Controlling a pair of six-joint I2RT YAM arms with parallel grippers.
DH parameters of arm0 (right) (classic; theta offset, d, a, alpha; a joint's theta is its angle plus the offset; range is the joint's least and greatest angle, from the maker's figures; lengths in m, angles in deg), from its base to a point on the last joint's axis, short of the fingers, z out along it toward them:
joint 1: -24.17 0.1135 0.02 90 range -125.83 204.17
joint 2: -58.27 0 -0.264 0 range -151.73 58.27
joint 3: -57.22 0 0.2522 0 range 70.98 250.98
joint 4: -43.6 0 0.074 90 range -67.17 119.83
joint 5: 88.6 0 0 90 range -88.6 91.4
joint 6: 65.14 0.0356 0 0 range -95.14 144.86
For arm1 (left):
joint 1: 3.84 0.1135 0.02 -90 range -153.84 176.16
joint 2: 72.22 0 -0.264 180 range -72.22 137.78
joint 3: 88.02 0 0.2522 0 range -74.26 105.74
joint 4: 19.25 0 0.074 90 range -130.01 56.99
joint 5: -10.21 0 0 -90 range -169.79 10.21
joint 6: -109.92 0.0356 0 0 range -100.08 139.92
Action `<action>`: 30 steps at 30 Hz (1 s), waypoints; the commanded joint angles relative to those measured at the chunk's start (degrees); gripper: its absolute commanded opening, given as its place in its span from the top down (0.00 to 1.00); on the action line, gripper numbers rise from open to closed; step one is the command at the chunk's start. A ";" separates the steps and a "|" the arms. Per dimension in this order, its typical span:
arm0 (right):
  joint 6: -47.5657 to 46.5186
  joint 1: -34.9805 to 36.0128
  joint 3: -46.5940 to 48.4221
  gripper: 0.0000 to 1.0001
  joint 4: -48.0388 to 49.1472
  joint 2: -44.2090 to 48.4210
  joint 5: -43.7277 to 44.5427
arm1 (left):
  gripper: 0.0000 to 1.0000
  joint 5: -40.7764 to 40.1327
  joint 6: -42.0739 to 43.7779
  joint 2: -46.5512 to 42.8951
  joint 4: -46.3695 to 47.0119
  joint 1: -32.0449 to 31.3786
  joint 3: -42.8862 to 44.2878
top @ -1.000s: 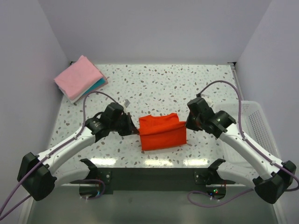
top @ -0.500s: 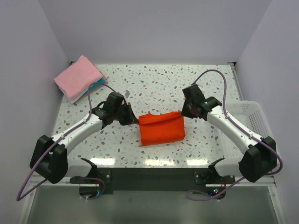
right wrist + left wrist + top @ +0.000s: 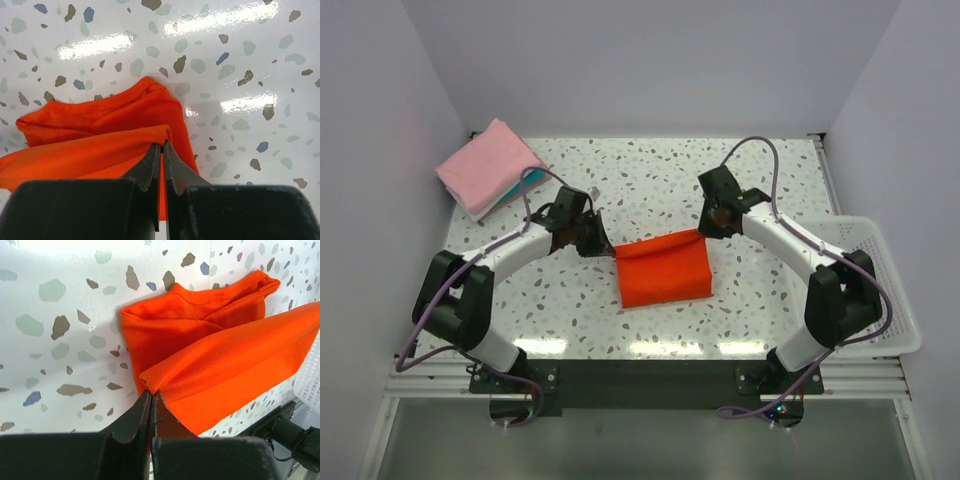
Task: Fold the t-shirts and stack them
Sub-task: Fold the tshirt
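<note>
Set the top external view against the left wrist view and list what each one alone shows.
Only the top external: the pink shirt over a teal shirt at the far left corner, and the right gripper at a far corner of the orange shirt. Only the left wrist: the left gripper pinched shut on a raised fold edge, and the collar band. Both: the orange shirt and the speckled table.

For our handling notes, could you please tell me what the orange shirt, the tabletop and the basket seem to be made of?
Orange shirt: soft matte knit cloth, perhaps synthetic; a fine weave shows and it drapes and creases.
Tabletop: hard, glossy, speckled like terrazzo, mirroring lights; stone or laminate, unclear.
Basket: white rigid plastic, judging by its moulded lattice.
</note>
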State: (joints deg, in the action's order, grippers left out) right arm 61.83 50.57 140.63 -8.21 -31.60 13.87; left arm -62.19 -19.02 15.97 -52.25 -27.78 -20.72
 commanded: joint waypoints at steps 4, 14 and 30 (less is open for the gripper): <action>-1.99 -1.69 3.92 1.00 0.43 -3.03 3.88 | 1.00 0.76 3.96 5.24 2.11 1.62 3.68; -3.31 -2.13 8.30 0.76 -1.59 -7.08 3.62 | 0.48 1.03 3.78 8.41 5.01 2.76 5.69; -12.36 2.07 2.26 0.30 0.77 1.98 -11.85 | 0.12 9.73 -1.22 0.24 21.79 2.24 -7.39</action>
State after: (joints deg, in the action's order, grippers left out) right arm 52.30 50.41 145.74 -8.25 -29.37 7.81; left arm -56.02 -18.06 18.33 -38.72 -25.29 -26.03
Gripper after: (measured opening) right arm 0.706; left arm 0.871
